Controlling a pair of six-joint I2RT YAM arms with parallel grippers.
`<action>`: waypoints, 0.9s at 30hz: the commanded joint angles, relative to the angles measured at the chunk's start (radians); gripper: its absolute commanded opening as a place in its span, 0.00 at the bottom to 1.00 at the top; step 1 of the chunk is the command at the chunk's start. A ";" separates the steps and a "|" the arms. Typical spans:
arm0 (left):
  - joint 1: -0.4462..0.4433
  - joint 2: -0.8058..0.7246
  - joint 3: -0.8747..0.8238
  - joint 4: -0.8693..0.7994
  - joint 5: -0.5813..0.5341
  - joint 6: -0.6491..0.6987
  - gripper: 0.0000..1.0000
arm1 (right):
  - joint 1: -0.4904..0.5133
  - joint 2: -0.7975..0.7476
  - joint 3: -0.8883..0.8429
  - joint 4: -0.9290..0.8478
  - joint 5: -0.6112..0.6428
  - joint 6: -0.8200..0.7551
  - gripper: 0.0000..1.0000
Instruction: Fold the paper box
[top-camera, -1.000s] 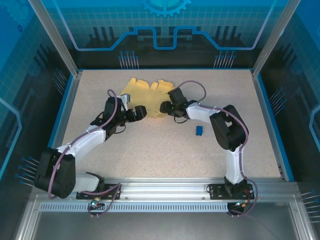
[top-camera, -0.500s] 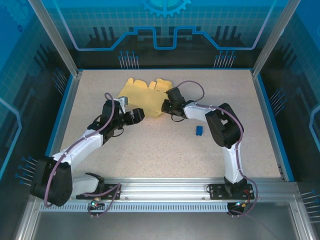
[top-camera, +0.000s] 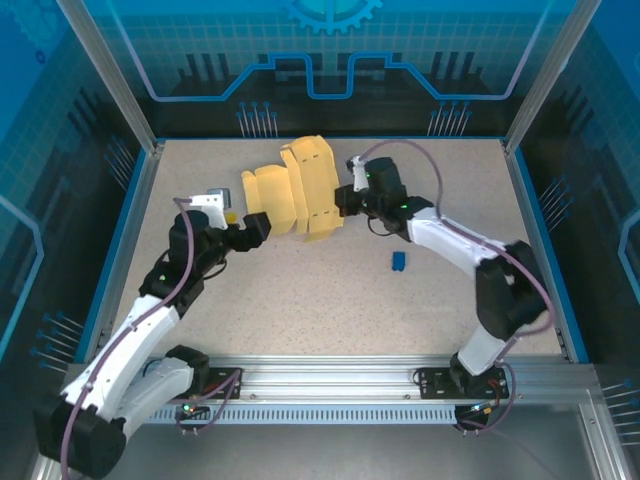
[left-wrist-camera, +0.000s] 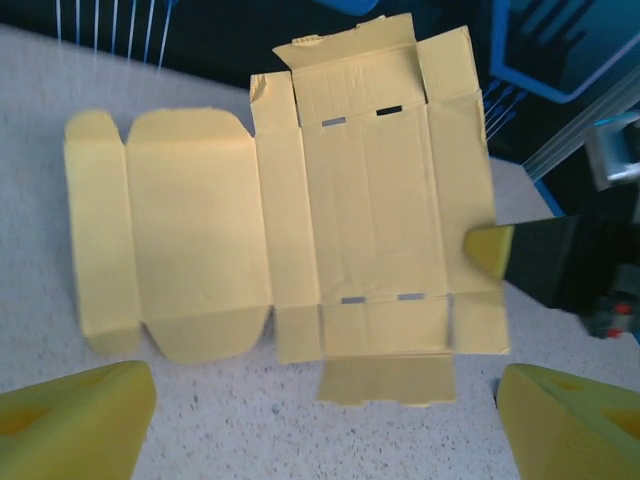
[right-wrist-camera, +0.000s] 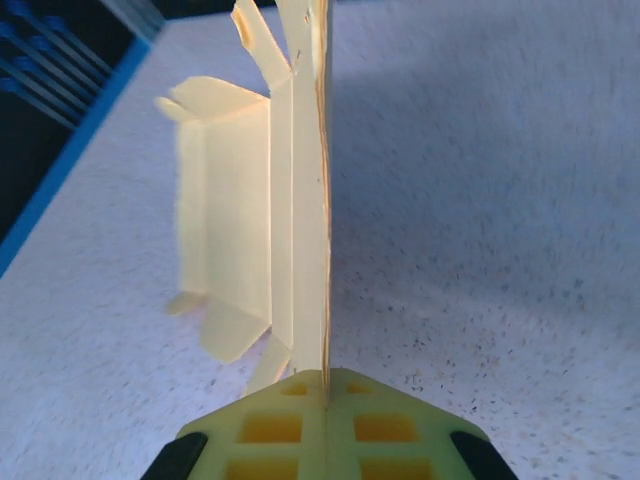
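The paper box (top-camera: 298, 190) is a pale yellow die-cut sheet, unfolded, with flaps on all sides. It is tipped up off the table, its right edge raised. My right gripper (top-camera: 343, 200) is shut on that right edge. In the right wrist view the paper box (right-wrist-camera: 300, 200) runs edge-on into my right gripper (right-wrist-camera: 325, 385), pinched between the fingers. My left gripper (top-camera: 255, 228) stands open to the sheet's left, apart from it. In the left wrist view the paper box (left-wrist-camera: 370, 210) faces the camera beyond my open left gripper (left-wrist-camera: 320, 420), and a right fingertip (left-wrist-camera: 487, 248) is on its right edge.
A small blue object (top-camera: 398, 261) lies on the speckled table (top-camera: 330, 300) to the right of the middle. Blue walls and metal posts enclose the table on all sides.
My right gripper has shut on the sheet's right edge and lifted it, moving almost straight up. My left arm has drawn back to the left, still open.
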 joint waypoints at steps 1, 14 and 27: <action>-0.007 -0.056 0.046 -0.026 0.032 0.176 0.90 | -0.025 -0.110 -0.022 -0.142 -0.140 -0.217 0.00; -0.007 0.006 0.176 -0.027 0.201 0.621 0.90 | -0.054 -0.231 0.153 -0.513 -0.406 -0.558 0.00; -0.007 0.240 0.444 -0.262 0.373 0.788 0.80 | -0.102 -0.240 0.210 -0.638 -0.615 -0.757 0.00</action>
